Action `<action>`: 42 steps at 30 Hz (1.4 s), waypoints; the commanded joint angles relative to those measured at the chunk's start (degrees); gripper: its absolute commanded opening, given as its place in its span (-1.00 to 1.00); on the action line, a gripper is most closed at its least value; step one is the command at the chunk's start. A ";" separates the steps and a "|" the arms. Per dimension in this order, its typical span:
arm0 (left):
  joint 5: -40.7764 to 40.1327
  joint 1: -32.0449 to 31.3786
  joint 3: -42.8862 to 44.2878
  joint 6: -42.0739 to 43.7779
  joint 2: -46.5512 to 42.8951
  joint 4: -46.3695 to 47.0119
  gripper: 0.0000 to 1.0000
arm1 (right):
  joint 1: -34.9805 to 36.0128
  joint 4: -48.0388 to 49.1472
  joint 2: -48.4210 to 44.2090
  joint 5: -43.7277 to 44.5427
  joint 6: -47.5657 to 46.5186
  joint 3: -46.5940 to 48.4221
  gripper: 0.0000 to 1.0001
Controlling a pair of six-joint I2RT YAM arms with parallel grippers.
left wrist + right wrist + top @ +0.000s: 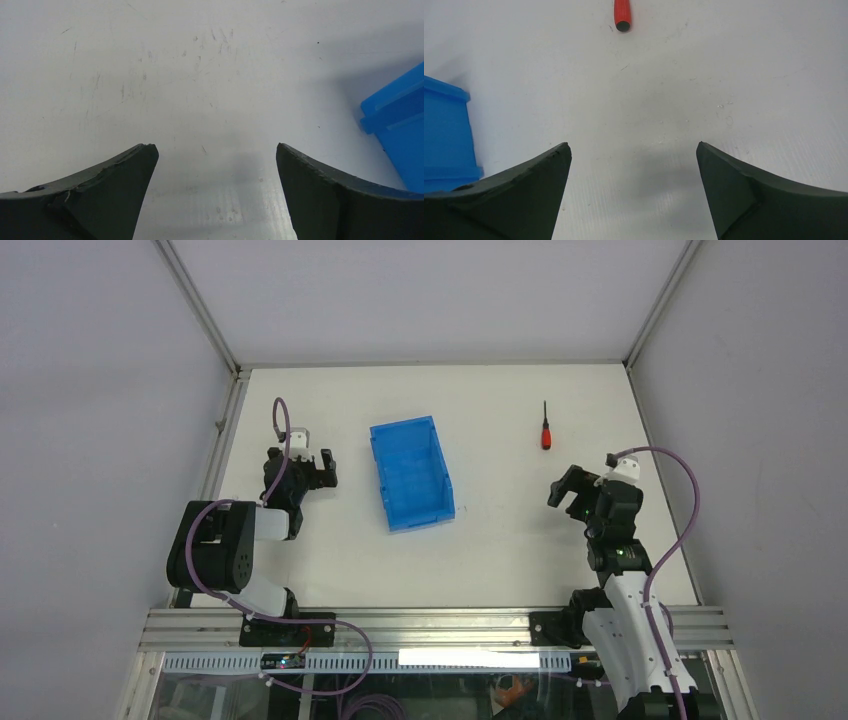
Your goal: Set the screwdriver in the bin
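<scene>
The screwdriver [546, 430], red handle and thin black shaft, lies on the table at the far right, shaft pointing away. Its handle end shows at the top of the right wrist view [622, 14]. The blue bin [411, 472] stands open-topped in the middle; its edge shows in the left wrist view [397, 125] and the right wrist view [444, 135]. My right gripper [570, 486] is open and empty, a little nearer than the screwdriver, as the right wrist view [633, 146] shows. My left gripper [318, 468] is open and empty, left of the bin, also in its wrist view [216, 147].
The white table [500, 540] is walled by grey panels on the left, right and back. A metal rail [440, 625] runs along the near edge by the arm bases.
</scene>
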 commanded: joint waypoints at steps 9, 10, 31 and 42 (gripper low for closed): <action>0.78 -0.05 -0.20 -1.20 -1.99 1.61 0.98 | 0.08 -4.23 10.07 -1.50 -1.25 13.78 0.99; 0.79 -0.10 -0.24 -1.20 -1.99 1.61 0.98 | 0.08 -5.79 12.00 -1.56 -1.38 16.62 0.99; 0.80 -0.09 -0.25 -1.20 -1.97 1.61 0.98 | 0.08 -32.32 78.84 -1.49 -6.79 77.28 0.82; 0.83 -0.05 -0.25 -1.20 -2.03 1.61 0.98 | 0.15 -30.01 92.82 -2.19 -5.80 82.30 0.28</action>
